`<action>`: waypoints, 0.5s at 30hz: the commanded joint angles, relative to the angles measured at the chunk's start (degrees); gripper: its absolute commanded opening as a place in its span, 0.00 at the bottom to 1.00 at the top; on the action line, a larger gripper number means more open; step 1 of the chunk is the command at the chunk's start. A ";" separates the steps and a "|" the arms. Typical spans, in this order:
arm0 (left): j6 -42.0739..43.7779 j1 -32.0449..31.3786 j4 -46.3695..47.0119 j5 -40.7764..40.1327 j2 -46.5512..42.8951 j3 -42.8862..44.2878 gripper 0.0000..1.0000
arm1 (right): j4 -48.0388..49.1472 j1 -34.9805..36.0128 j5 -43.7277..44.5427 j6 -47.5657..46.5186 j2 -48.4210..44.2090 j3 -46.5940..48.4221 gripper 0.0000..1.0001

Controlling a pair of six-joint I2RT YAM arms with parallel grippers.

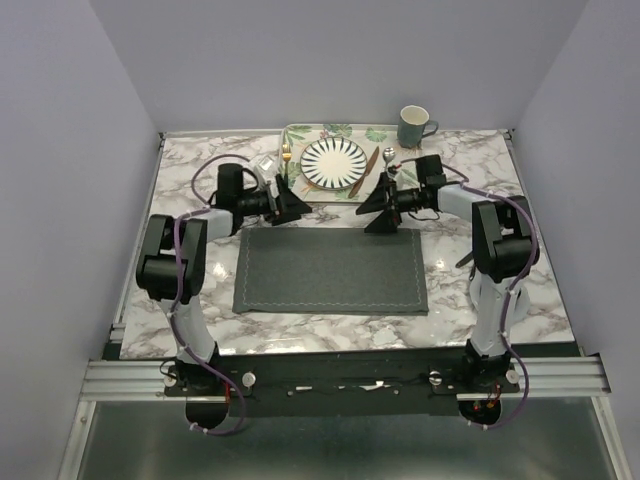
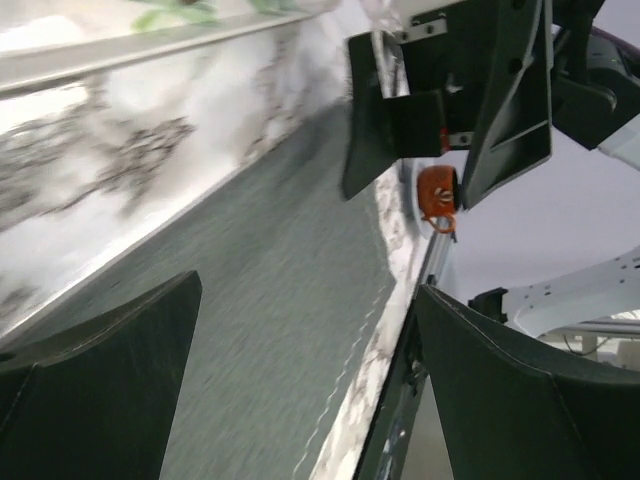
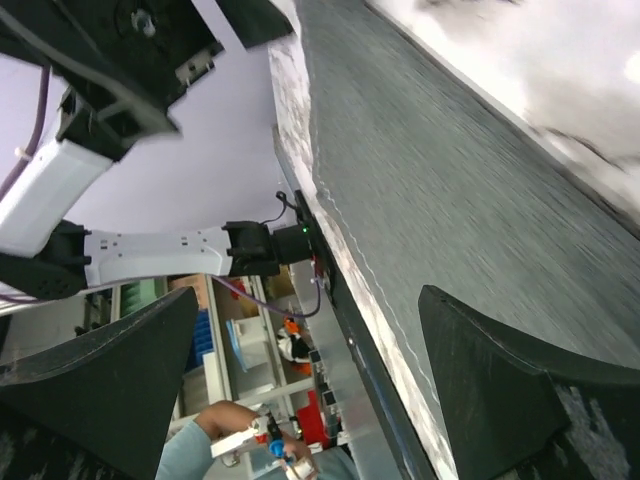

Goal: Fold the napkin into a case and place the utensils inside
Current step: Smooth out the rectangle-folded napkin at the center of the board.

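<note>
The dark grey rectangular cloth napkin (image 1: 331, 271) lies flat and unfolded on the white marble tabletop (image 1: 500, 290). Its far edge sits close by the left claw (image 1: 294, 204) and right claw (image 1: 376, 210), which face each other, each with fingers apart and holding nothing. Beyond the claws, a leaf-patterned tray (image 1: 300, 133) carries a striped round plate (image 1: 334, 160). A gold fork (image 1: 286, 155) lies on the left claw's side, and a brownish knife (image 1: 372, 165) and silver spoon (image 1: 390, 157) on the right claw's side. A grey-green mug (image 1: 413, 126) stands farther back.

1. The marble-patterned table (image 1: 500, 280), white with grey veins, carries everything.
2. A dark grey napkin (image 1: 330, 270) with a thin pale stitched border lies spread flat at its middle.
3. A leaf-printed tray (image 1: 345, 130) sits at the far edge, just beyond the napkin.
4. A grey-green mug (image 1: 413, 127) stands upright at the back right corner of the tray.
</note>
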 commanded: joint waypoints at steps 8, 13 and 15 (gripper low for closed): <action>-21.90 -8.78 21.62 -10.67 13.27 2.28 0.99 | 21.64 6.50 11.96 23.90 7.18 1.00 1.00; -18.56 -6.69 17.23 -11.82 14.42 1.31 0.99 | 20.77 5.36 13.73 22.93 11.31 -0.39 1.00; -18.03 -5.28 16.79 -9.45 14.25 0.70 0.99 | 19.54 4.40 13.99 21.88 11.32 -2.06 1.00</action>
